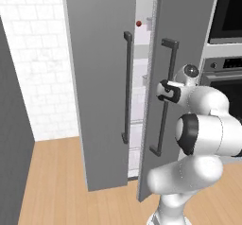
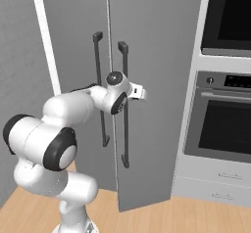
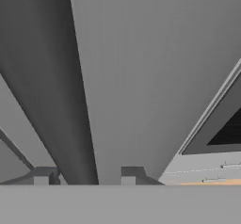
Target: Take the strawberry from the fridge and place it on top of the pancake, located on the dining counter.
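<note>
So early stage: fridge (image 1: 106,77) doors part open, strawberry (image 1: 138,23) on upper shelf inside, near door edge. Gripper (image 3: 84,173) jaws open round right door handle (image 1: 166,96). Pick + placing on pancake not yet done.

White glossy arm (image 1: 203,139), rounded bulbous links, smooth shells. Dark black bands at joints; black ring collar on the big elbow link. Round grey cap with dark rim on the wrist joint (image 2: 114,78). White hand section (image 1: 168,91) at the end. Gripper (image 3: 84,177): two small dark grey square finger tips (image 3: 41,176).
</note>
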Robot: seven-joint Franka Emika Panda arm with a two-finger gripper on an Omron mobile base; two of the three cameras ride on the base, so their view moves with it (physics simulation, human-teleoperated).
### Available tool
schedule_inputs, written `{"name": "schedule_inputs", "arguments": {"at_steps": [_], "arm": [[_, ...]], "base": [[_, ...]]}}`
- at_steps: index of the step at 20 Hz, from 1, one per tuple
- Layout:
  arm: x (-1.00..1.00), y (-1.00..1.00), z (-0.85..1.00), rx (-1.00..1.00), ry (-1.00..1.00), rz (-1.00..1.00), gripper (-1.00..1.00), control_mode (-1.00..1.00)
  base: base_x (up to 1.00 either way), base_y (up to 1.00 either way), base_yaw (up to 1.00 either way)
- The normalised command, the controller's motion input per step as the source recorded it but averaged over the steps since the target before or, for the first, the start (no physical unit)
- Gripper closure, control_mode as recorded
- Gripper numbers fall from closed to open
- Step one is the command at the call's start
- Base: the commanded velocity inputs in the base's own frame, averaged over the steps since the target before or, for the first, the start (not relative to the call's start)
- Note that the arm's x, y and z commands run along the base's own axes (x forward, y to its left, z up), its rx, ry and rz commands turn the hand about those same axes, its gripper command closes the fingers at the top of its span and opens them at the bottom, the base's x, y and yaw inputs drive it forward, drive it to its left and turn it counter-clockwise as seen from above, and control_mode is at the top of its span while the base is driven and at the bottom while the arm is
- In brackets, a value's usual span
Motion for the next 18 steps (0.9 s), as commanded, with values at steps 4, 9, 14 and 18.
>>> {"name": "schedule_inputs", "arguments": {"at_steps": [4,9,14,18], "arm": [[-0.17,-0.46,-0.23,0.00,0.12,-0.02,-1.00,-1.00],[-0.34,-0.01,-0.07,-0.01,0.04,-0.01,-1.00,-1.00],[-0.91,0.04,0.33,-0.05,-0.02,0.00,-1.00,-1.00],[-0.71,0.39,0.50,-0.19,0.00,0.00,-1.00,-1.00]], "base": [[0.00,0.00,0.00],[0.00,0.00,0.00],[0.00,0.00,0.00],[0.00,0.00,0.00]]}}
